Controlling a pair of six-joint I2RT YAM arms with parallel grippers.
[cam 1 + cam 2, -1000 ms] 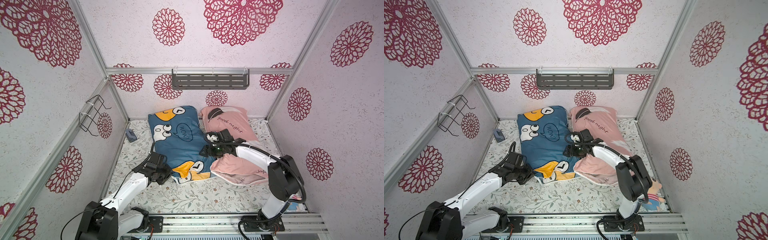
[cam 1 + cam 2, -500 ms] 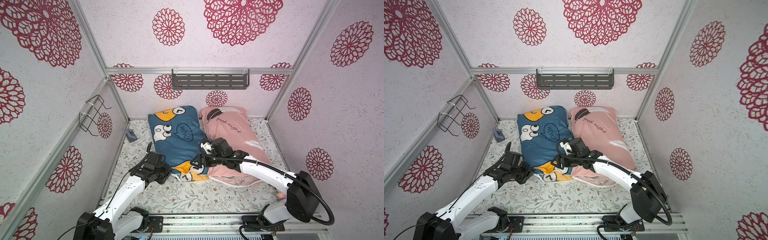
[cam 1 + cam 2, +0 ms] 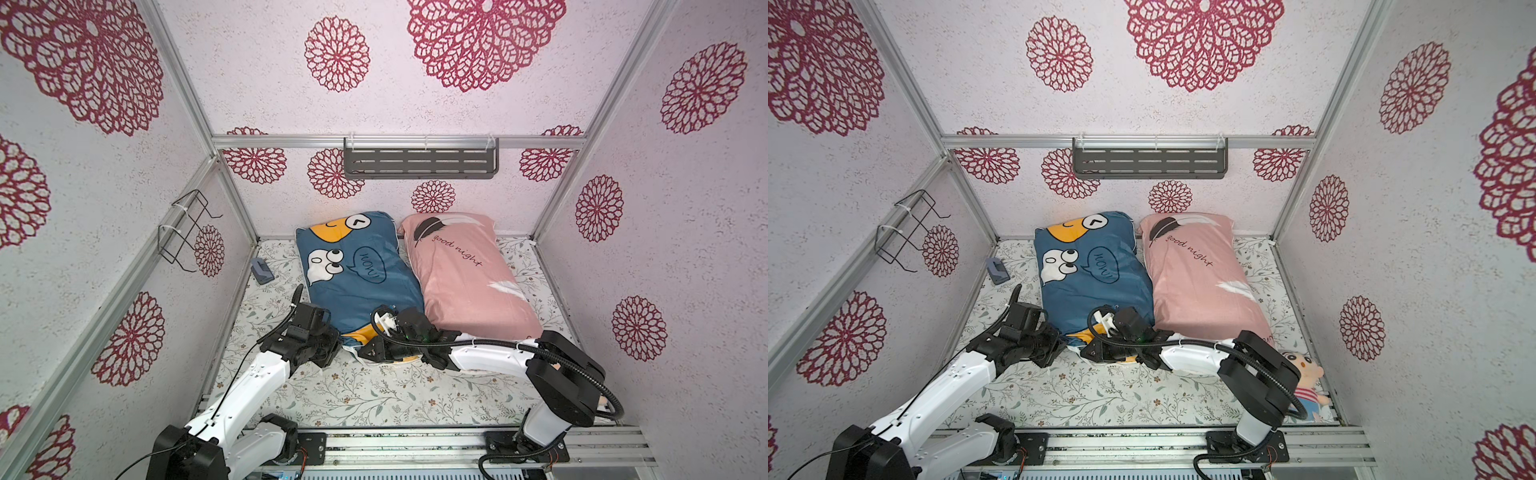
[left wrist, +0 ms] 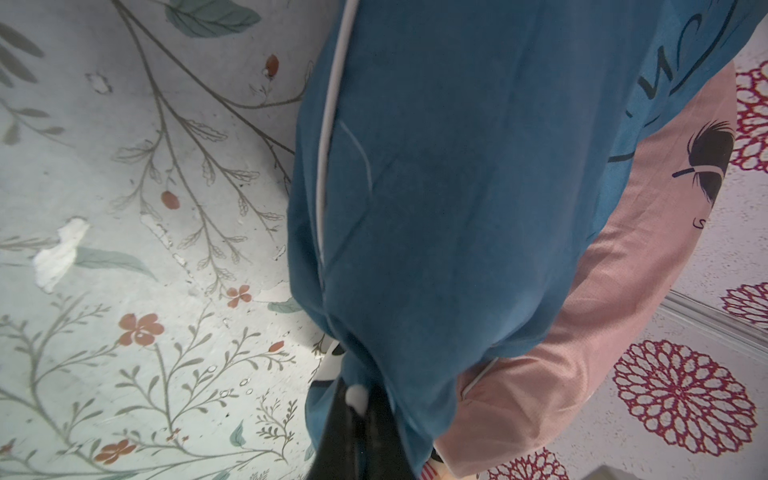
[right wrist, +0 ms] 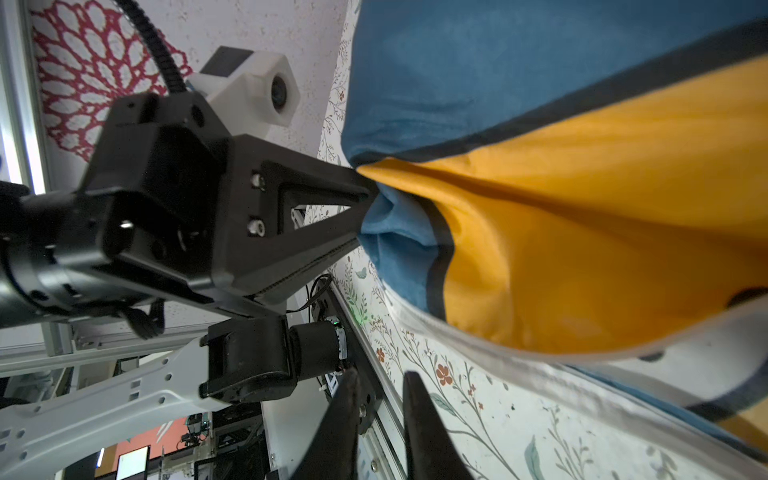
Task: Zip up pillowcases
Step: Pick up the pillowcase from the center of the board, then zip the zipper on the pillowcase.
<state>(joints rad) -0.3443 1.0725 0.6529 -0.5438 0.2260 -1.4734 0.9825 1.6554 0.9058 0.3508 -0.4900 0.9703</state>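
The blue pillowcase (image 3: 357, 291) (image 3: 1096, 291) lies left of the pink pillowcase (image 3: 465, 282) (image 3: 1200, 282), and the two touch along their sides. My left gripper (image 3: 334, 351) (image 4: 357, 399) is shut on the blue pillowcase's near left corner, where blue cloth and white piping bunch between its fingers. My right gripper (image 3: 361, 353) (image 5: 380, 386) hovers low at the same near edge, its tips facing the left gripper (image 5: 365, 199). Its jaws stand a narrow gap apart with only floor between them. No zipper pull shows in any view.
A small grey object (image 3: 262, 270) lies by the left wall. A cartoon doll (image 3: 1306, 374) sits in the near right corner behind my right arm. A grey shelf (image 3: 419, 162) and a wire rack (image 3: 187, 224) hang on the walls. A metal rail (image 3: 415, 440) runs along the front.
My right arm has swung from over the pink pillowcase down to the blue one's near edge, and its jaws have narrowed. My left gripper has kept its hold on the corner.
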